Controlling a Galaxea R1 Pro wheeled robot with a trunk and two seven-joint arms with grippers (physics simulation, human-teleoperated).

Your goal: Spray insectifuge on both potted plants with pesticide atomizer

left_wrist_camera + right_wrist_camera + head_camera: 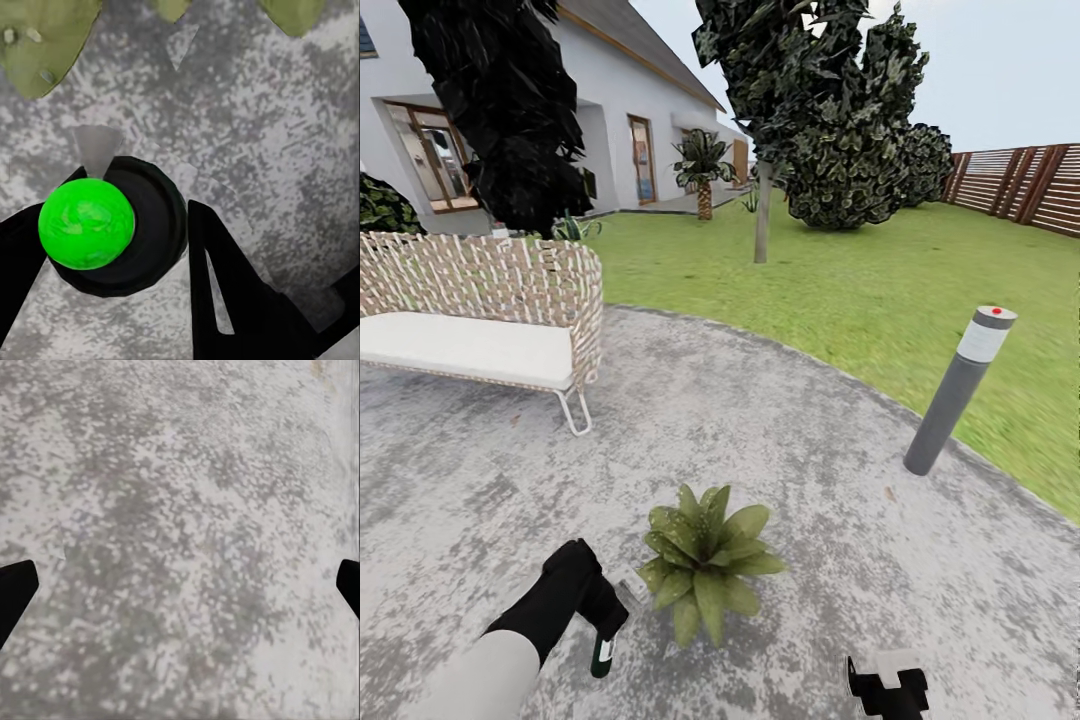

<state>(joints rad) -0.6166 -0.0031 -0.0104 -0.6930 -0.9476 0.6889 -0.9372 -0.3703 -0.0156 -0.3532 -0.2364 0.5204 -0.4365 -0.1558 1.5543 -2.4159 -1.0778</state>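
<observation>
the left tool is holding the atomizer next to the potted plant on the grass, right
Not quite. The left tool does hold the atomizer beside the potted plant, but the plant sits on the grey patio, not on the grass, which starts beyond the patio's edge. The head view shows this.

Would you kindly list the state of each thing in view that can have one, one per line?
left gripper: shut on the pesticide atomizer, beside the plant
pesticide atomizer: held, off the patio
right gripper: open, empty, above bare patio
potted plant: upright on the grey patio
bench: upright, unoccupied
bollard light: upright at the patio's edge
</observation>
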